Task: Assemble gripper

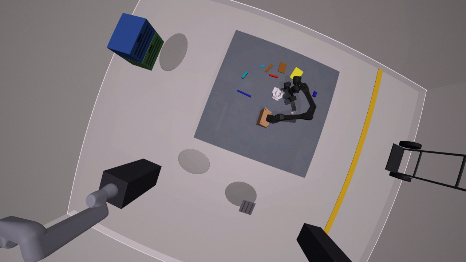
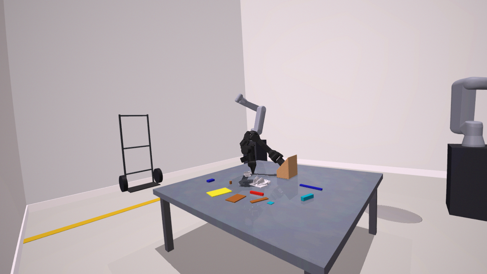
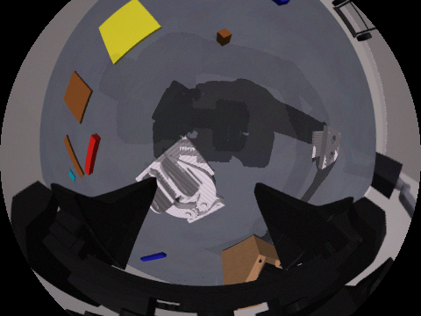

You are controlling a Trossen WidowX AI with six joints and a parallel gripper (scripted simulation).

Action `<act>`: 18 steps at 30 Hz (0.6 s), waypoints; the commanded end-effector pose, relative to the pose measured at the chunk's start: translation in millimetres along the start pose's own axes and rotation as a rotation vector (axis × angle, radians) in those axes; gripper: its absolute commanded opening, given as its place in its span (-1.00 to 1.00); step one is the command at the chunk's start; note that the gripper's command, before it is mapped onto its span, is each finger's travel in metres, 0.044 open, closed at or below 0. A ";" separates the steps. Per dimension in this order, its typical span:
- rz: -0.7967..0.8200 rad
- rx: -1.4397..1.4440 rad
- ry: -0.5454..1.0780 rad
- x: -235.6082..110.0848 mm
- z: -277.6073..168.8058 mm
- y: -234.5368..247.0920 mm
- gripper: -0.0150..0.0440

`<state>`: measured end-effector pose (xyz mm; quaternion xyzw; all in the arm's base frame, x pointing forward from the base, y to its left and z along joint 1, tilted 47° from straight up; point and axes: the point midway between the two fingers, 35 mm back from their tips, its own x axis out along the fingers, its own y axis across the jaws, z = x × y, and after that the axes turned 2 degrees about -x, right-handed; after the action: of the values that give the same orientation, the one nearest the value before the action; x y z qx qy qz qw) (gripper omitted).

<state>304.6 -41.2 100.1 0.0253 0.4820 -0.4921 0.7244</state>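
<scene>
The white gripper base lies flat on the table. Two pale jaws stand on it side by side, one of them the long grey ridged piece in the wrist view; I cannot tell whether their teeth mesh. The white housing plate lies apart from the base, at the right in the wrist view, with two round holes showing. My gripper is wide open and empty. It hangs above the table beside the base, towards the housing plate's side. The pins are hidden.
A wooden wedge block stands at the arm's foot. A yellow plate, a brown plate, a red bar and a small brown cube lie around. A blue bar lies farther off.
</scene>
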 end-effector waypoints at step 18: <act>0.002 0.478 0.002 -6.8 32.8 -76.3 1.00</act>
<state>277.9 -85.2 149.0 0.1764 0.3726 -0.5776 0.7045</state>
